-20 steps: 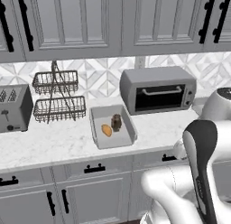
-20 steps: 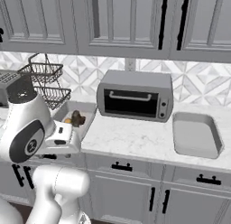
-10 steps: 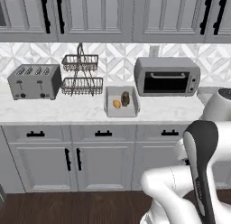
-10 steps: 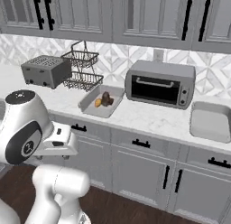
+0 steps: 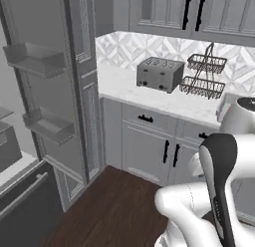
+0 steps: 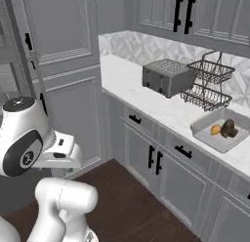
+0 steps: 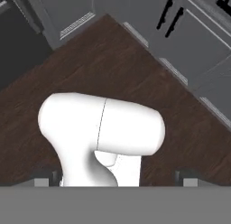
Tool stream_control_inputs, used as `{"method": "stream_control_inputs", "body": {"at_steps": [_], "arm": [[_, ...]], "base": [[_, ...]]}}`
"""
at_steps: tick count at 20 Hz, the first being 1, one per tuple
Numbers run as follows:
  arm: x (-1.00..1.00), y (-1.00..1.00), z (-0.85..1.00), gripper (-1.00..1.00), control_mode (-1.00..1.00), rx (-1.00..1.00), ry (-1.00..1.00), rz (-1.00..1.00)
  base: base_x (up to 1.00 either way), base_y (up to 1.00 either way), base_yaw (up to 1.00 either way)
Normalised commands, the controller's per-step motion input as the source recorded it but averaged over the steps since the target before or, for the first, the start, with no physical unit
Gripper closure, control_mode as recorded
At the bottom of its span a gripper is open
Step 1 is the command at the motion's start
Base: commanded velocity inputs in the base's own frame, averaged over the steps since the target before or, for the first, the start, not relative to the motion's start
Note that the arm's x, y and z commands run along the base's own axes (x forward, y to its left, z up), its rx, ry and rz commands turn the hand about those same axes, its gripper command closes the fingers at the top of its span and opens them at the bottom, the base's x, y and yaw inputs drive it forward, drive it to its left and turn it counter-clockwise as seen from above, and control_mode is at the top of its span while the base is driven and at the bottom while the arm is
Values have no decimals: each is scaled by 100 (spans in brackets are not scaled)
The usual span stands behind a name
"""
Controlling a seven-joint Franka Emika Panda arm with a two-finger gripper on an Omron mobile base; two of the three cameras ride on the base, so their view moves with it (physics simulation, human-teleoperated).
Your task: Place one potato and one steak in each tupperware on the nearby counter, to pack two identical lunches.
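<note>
Still, potato (image 6: pixel 215 130) beside steak (image 6: pixel 228 129) in tupperware (image 6: pixel 207 138)

Grey toaster (image 5: pixel 160 74) beside two-tier wire basket rack (image 5: pixel 205 75); dark wood floor (image 7: pixel 113 69); tall grey cabinet (image 5: pixel 74 81).

The surface (image 6: pixel 146 97) is white marble with grey veining. A grey tupperware (image 6: pixel 215 138) holds an orange-tan potato (image 6: pixel 215 130) and a dark brown steak (image 6: pixel 228 129). The toaster (image 6: pixel 168 77) is grey; the floor (image 5: pixel 114 211) is dark brown wood.

2 base views look forward-down, sharing toaster (image 5: pixel 159 74), counter (image 6: pixel 141 92); hand view faces down at floor (image 7: pixel 90 69).
</note>
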Motion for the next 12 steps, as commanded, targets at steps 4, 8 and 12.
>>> {"method": "stream_control_inputs", "body": {"at_steps": [4,8,12], "arm": [[0,0,0,-100,100,0,0,0],[0,0,0,-100,100,0,0,0],[0,0,0,-100,100,0,0,0]], "base": [[-36,78,83],[-12,82,85],[17,52,79]]}}
